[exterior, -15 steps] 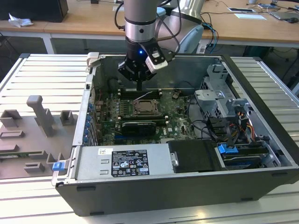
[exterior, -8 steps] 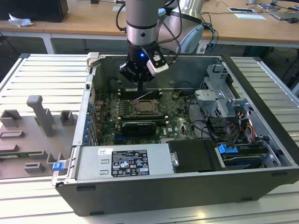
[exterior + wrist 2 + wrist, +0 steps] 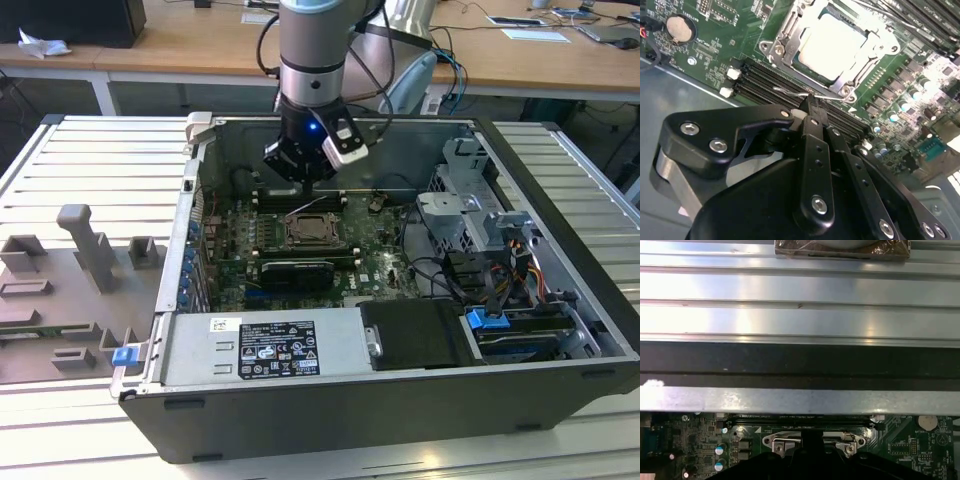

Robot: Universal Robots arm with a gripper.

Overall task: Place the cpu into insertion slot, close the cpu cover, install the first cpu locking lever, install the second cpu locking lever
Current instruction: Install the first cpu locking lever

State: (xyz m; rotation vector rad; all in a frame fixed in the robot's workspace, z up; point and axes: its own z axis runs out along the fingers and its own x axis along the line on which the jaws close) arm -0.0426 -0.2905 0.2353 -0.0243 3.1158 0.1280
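Your black gripper (image 3: 811, 102), fingers together, sits at the thin wire lever (image 3: 785, 91). The grey metal cpu cover (image 3: 774, 47) frames the pale square cpu (image 3: 832, 44).

1. The black two-fingered pincer (image 3: 305, 178) hangs inside the open dark metal computer case (image 3: 330, 420), which lies on the ribbed aluminium bench (image 3: 100, 160).
2. Just beyond the pincer's tip, the square grey-rimmed insertion slot (image 3: 770, 48) sits in the green circuit board (image 3: 715, 60).
3. The pale square cpu (image 3: 832, 45) lies in that slot, with the thin metal-frame cpu cover (image 3: 867, 62) lying over its edges.
4. Long black memory slots (image 3: 760, 80) run between pincer and slot.
5. The grey moulded fixture (image 3: 85, 240) stands on the bench outside the case, well apart from the pincer, on the exterior view's left.
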